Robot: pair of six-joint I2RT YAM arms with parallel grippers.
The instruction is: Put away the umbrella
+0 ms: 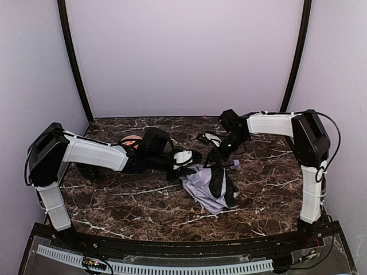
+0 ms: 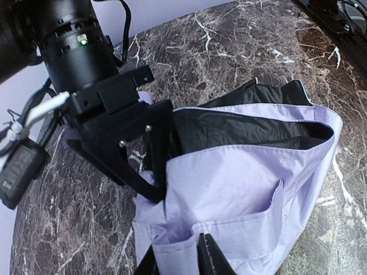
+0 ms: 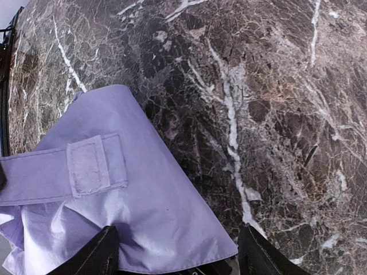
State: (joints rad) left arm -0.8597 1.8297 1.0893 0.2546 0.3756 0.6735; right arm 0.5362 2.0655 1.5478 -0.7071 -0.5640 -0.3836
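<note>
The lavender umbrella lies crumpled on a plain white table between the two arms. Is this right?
No: the table is dark brown marble with white veins, as the top external view shows. The umbrella does lie crumpled between the arms.

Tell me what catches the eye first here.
The crumpled lavender umbrella lies mid-table on the dark veined marble table. Both arms lean in over it, the left end effector and right end effector meeting at its far edge. The right one is partly open.

Soft even light, slight wrist-view blur
</note>
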